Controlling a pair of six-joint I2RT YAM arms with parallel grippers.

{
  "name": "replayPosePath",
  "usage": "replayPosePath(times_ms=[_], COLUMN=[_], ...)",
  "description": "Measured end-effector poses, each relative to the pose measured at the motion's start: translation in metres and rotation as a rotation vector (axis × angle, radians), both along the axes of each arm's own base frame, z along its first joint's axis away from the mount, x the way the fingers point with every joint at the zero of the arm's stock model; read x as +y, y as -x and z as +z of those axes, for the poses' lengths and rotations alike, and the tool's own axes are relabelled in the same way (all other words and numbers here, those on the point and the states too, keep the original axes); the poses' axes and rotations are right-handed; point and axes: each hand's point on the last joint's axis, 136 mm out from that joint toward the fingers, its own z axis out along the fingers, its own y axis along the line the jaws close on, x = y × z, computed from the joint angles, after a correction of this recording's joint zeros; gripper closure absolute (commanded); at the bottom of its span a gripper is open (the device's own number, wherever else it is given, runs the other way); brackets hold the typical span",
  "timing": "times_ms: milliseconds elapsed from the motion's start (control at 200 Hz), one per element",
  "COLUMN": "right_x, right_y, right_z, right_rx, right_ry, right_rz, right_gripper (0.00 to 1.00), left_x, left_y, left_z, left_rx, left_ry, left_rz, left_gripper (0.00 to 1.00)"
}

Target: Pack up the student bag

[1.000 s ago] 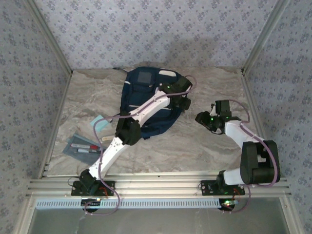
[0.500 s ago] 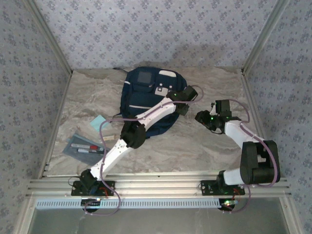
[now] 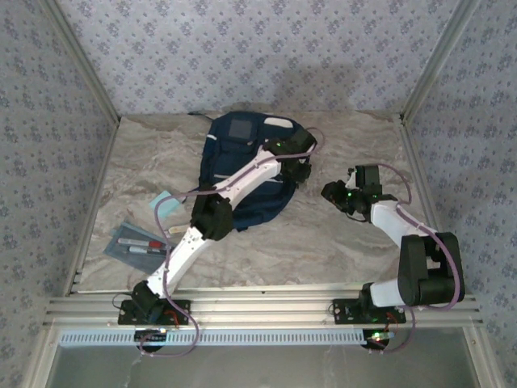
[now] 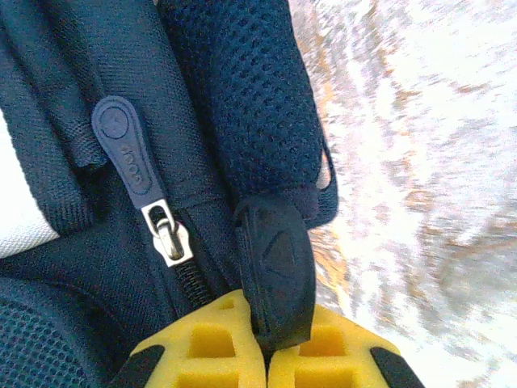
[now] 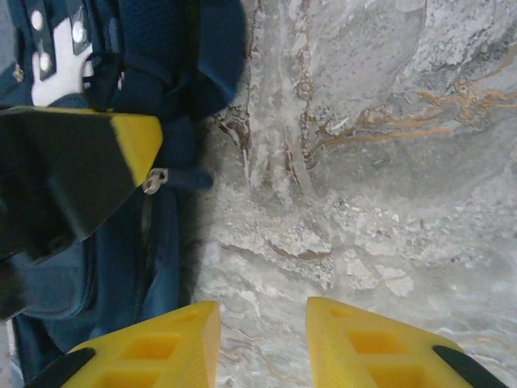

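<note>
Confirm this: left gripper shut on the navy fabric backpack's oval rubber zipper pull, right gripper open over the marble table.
No. The left wrist view shows the left gripper shut on the black triangle-embossed tab; the oval rubber zipper pull lies free beside it.

Camera layout: 1 fixed overview, 2 wrist close-ups.
The top external view sits high behind the arm bases, looking down and forward over the whole table point(image 3: 323, 242) to the far wall. The left wrist view looks along the left gripper point(image 4: 266, 327) at very close range onto the student bag point(image 4: 97, 242). The right wrist view looks down past the right gripper point(image 5: 262, 319), close above the table. Both wrist views share the bag's right edge.
</note>
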Motion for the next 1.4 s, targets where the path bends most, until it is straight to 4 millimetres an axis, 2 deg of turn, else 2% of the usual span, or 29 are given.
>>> replayPosePath(times_ms=[170,290,450,610,720,1074,1139,1284,1399], right_x=[0.007,0.019,0.031,0.021,0.014,0.015,0.017,0.022,0.024], right_y=[-0.018,-0.028,-0.028,-0.021,-0.020,-0.037,-0.040,-0.047,-0.052], right_z=[0.007,0.011,0.011,-0.006,-0.009,0.021,0.016,-0.008,-0.014], right_rx=[-0.039,-0.056,-0.073,-0.049,-0.054,-0.150,-0.140,-0.090,-0.089], right_ry=[-0.082,-0.153,-0.267,-0.354,-0.412,-0.586,-0.610,-0.653,-0.691], right_rz=[-0.049,-0.077,-0.165,-0.331,-0.434,-0.564,-0.576,-0.609,-0.624], right_gripper=[0.66,0.58,0.51,0.50,0.50,0.50,0.50,0.52,0.62], left_x=[-0.010,-0.020,-0.028,-0.032,-0.036,-0.046,-0.048,-0.050,-0.050], left_y=[0.011,0.021,0.027,0.025,0.023,0.019,0.019,0.020,0.020], left_z=[0.036,0.047,0.045,0.042,0.041,0.047,0.048,0.049,0.049], left_rx=[0.054,0.102,0.155,0.193,0.215,0.238,0.243,0.255,0.259], left_ry=[0.129,0.203,0.251,0.300,0.341,0.447,0.461,0.483,0.488], left_rz=[-0.003,-0.012,0.002,0.037,0.062,0.117,0.122,0.131,0.138], left_gripper=[1.00,1.00,1.00,1.00,1.00,1.00,1.00,1.00,1.00])
